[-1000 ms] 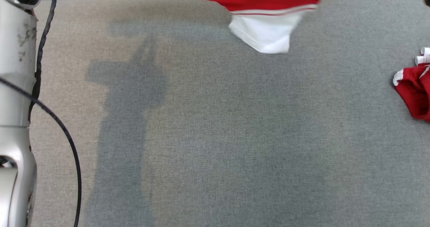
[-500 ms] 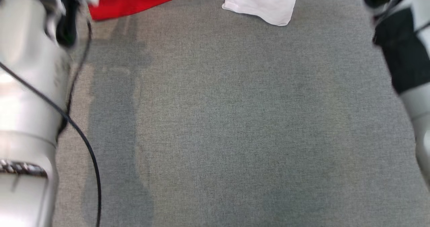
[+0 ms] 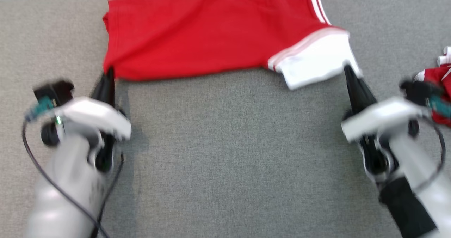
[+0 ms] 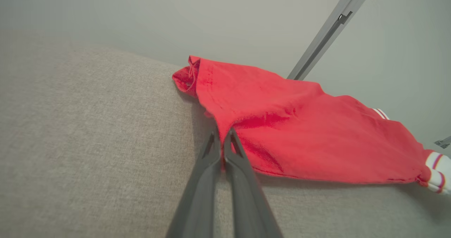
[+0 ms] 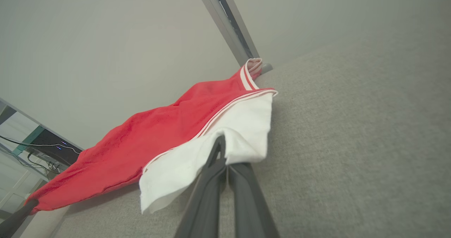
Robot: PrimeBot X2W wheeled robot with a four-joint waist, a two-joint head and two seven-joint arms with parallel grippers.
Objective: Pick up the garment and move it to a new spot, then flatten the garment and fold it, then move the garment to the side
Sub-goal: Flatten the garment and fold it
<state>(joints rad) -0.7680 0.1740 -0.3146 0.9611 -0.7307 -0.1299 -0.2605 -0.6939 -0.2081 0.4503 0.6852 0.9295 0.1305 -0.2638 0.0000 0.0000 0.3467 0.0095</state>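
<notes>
The garment (image 3: 197, 37) is a red shirt with a white, red-striped sleeve (image 3: 315, 63), stretched out flat across the far part of the grey fabric table (image 3: 232, 153). My left gripper (image 3: 109, 72) is shut on its near left red corner; the left wrist view shows the same gripper (image 4: 222, 134) pinching the garment (image 4: 299, 132) at that edge. At the other end my right gripper (image 3: 347, 68) is shut on the white sleeve's near edge. From the right wrist, that gripper (image 5: 222, 142) bites into the sleeve (image 5: 246, 125), with the red body (image 5: 151, 139) running away to the left.
Another red and white piece of clothing (image 3: 438, 90) lies bunched at the table's right edge, behind my right wrist. A metal post (image 5: 229, 23) stands past the far edge. A black cable (image 3: 53, 181) hangs along my left arm.
The head view has stayed nearly still. Both grippers have come into it, and the garment now lies spread between them.
</notes>
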